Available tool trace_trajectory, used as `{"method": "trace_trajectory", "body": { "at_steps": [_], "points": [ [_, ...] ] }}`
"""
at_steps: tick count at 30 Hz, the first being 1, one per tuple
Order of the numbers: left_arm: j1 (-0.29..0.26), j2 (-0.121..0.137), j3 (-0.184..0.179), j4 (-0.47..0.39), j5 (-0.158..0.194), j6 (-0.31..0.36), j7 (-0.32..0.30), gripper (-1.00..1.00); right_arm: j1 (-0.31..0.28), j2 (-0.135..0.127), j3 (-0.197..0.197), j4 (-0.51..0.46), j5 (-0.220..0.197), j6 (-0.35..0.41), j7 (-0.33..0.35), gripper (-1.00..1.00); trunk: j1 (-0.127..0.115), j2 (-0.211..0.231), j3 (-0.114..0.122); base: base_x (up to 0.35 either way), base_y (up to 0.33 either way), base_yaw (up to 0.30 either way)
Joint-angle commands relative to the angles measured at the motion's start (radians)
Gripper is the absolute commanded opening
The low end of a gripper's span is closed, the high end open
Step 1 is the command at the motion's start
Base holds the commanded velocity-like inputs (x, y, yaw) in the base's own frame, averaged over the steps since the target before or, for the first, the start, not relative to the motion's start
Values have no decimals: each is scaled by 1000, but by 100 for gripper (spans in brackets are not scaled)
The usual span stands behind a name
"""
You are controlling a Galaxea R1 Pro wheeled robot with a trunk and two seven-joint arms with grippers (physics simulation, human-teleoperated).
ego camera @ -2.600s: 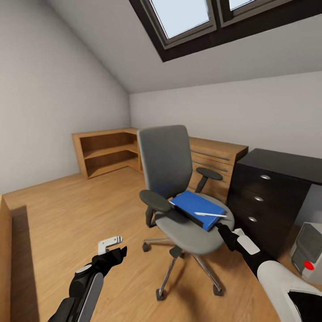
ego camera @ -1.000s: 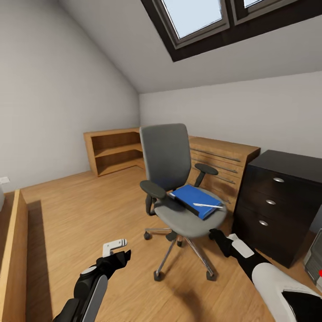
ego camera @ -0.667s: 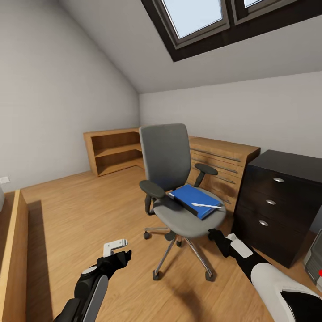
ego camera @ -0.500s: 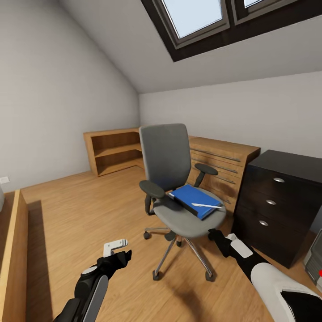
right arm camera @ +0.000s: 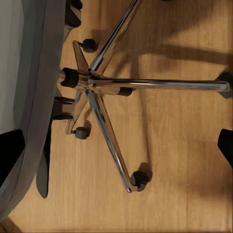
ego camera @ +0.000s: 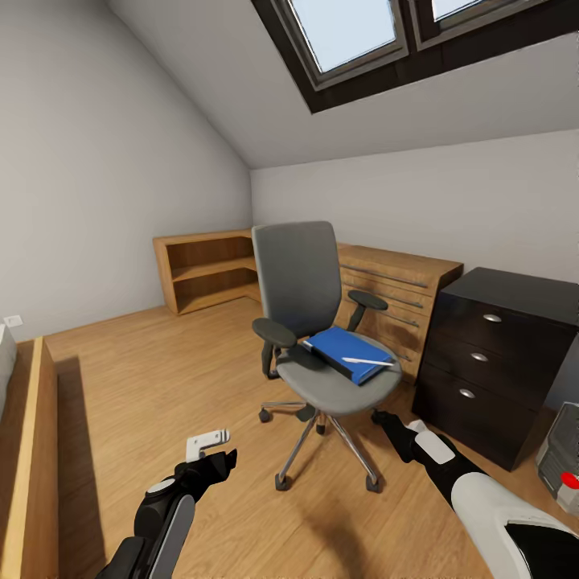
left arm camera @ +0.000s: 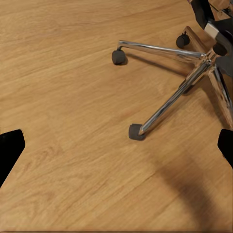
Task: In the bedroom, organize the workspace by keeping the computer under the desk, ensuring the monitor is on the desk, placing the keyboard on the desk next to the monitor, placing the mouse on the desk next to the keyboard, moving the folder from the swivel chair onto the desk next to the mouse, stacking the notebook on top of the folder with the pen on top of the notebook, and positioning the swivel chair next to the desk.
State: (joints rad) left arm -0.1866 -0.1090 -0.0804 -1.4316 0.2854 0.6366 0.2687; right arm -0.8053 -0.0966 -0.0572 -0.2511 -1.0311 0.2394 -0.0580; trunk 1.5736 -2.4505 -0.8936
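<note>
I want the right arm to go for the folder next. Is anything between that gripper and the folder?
Nothing visible blocks it. The right gripper hangs low, just in front of the chair seat's front edge, and the folder lies on top of the seat with the pen across it. The arm must rise above the seat rim.

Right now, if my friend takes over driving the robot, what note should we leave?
Left gripper: open, empty, low over the floor.
Right gripper: open, empty, by the swivel chair seat's edge.
Folder lies on the seat, pen on top of it.
Desk stands right of the chair; computer on the floor beside it.
Done: nothing visible yet.
Left: lift folder and pen to the desk, then the chair.
</note>
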Motion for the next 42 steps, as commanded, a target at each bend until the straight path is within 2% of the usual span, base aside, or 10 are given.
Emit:
{"method": "trace_trajectory", "body": {
  "at_steps": [1,5,7,9,10,13,17,23,30,42],
  "points": [
    [-1,0,-1,-1,11,3,10,100,0,1,-6,-2,-3,6,-4,100,0,0,-1,-72,0,0],
    [-1,0,0,-1,11,3,10,100,0,0,-5,0,21,7,38,100,0,0,-1,-26,0,0],
    [-1,0,0,-1,10,3,10,100,2,0,1,2,66,7,113,100,0,0,-1,-5,0,0],
    [-1,0,-1,-1,10,3,9,100,2,0,3,3,85,7,156,100,0,0,-1,-3,0,0],
    [-1,0,-1,-1,10,2,9,100,3,0,4,6,102,8,199,100,0,0,-1,-2,0,0],
    [-1,0,-8,-1,9,3,8,100,4,0,5,8,123,10,268,100,0,0,-1,-1,0,0],
    [-1,0,-31,-1,9,2,9,100,4,0,5,10,134,11,309,100,0,0,-1,66,0,0],
    [-1,1,-79,-1,8,3,14,100,5,1,8,9,135,13,318,100,0,0,-1,166,0,0],
    [-1,2,-83,-1,8,3,15,100,5,2,7,10,135,14,317,100,0,0,-2,113,0,0],
    [-1,2,-84,-1,8,2,15,100,5,2,7,10,136,12,317,100,0,0,-2,307,0,0]
  ]
}}
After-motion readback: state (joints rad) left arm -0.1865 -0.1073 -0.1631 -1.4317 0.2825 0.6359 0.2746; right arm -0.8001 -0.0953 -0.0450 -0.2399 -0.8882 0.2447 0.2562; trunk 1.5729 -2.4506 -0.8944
